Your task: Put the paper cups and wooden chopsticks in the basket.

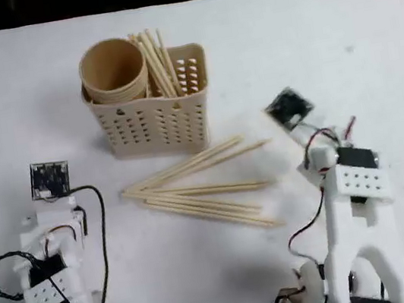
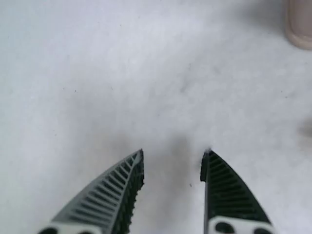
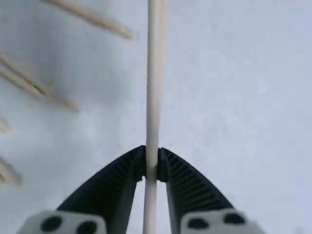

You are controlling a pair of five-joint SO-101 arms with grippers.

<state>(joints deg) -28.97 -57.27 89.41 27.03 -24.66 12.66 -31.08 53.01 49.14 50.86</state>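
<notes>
Overhead, a white desk point(image 1: 368, 33) carries a beige perforated basket point(image 1: 155, 124) that stands upright toward the far side, left of centre. A stack of paper cups point(image 1: 112, 72) sits in the basket's left part, mouth up, and a bundle of wooden chopsticks point(image 1: 158, 66) leans in its right part, touching the cups. Just near of the basket, loose chopsticks point(image 1: 200, 190) lie flat on the desk in a fan, their ends close together on the left and spreading toward the right. The right arm point(image 1: 351, 181) stands at the near right, just beside the spread ends of that fan. Its wrist camera shows the right pincer point(image 3: 152, 163) clamped on two chopsticks, which run straight out between the dark ribbed fingers point(image 3: 192, 187) above the desk, with some of the loose ones lying off to one side. The left arm point(image 1: 49, 252) stands at the near left, well apart from the loose chopsticks. The left pincer point(image 2: 173, 163) has its fingers spread apart with nothing between them, over bare desk surface.
</notes>
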